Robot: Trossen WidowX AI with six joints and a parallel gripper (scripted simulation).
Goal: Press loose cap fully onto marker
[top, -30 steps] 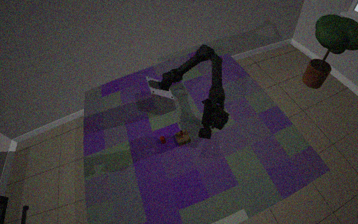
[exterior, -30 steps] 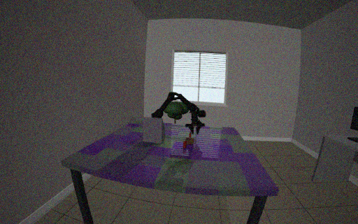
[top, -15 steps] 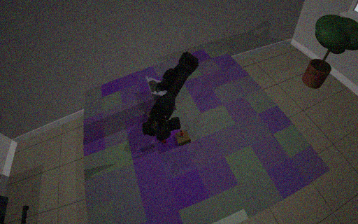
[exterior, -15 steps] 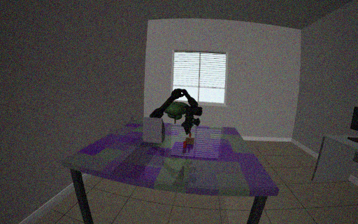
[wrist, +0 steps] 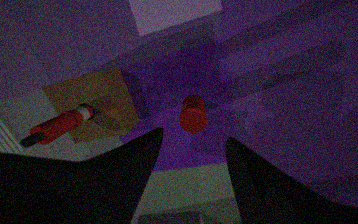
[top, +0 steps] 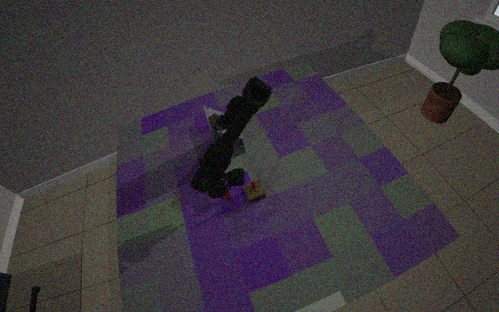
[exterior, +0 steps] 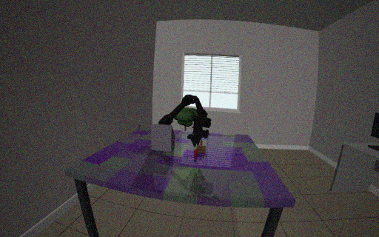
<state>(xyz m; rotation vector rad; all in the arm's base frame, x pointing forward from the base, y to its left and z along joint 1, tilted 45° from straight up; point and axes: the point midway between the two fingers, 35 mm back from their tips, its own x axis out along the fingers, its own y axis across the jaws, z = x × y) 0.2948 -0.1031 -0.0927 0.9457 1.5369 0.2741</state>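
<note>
The red cap (top: 227, 196) (exterior: 195, 152) (wrist: 193, 115) stands on the table, apart from the holder block. The tan holder block (top: 257, 198) (exterior: 202, 149) (wrist: 107, 89) holds the marker (top: 252, 185) (exterior: 200, 142) (wrist: 61, 125) upright. The marker is red with a pale band low down and a dark bare tip on top. My gripper (top: 227, 188) (exterior: 195, 145) (wrist: 194, 137) is open and points down, above the cap. In the wrist view the cap shows between and just beyond the two fingertips. Nothing is held.
The table (top: 302, 234) (exterior: 122, 174) has a purple and green patchwork top. A pale box-like block (exterior: 161, 138) stands near the arm's base. In the wrist view the holder block and marker lie left of the fingers. A potted plant (top: 441, 102) stands on the floor beyond the table.
</note>
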